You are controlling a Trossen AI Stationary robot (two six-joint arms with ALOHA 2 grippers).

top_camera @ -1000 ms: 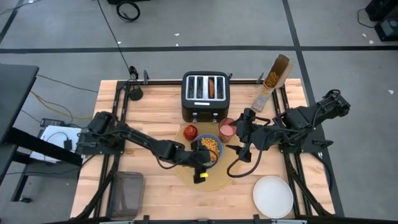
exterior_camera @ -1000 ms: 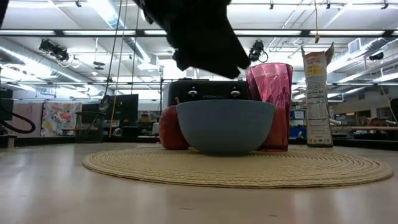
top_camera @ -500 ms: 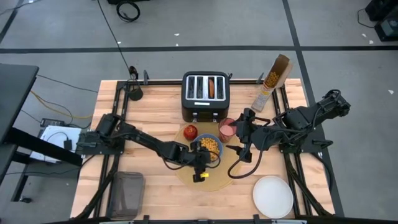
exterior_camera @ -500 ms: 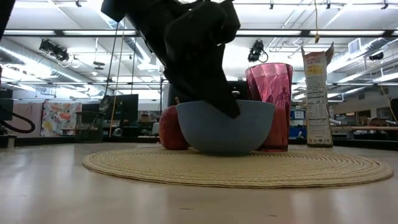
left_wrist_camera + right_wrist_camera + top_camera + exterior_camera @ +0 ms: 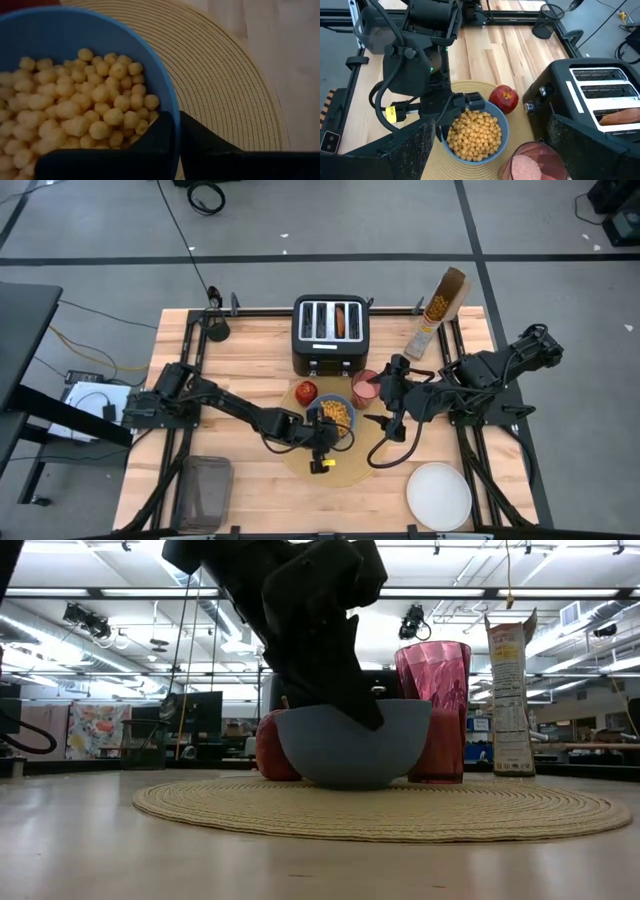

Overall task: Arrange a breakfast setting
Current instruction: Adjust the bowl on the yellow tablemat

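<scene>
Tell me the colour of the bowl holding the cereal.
The bowl is blue, clearest in the left wrist view, where the left gripper pinches its rim.

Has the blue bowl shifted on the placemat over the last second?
Yes, slightly. In the low view the blue bowl now tilts and sits a little farther left, away from the pink cup, with the left claw shut on its rim.
</scene>
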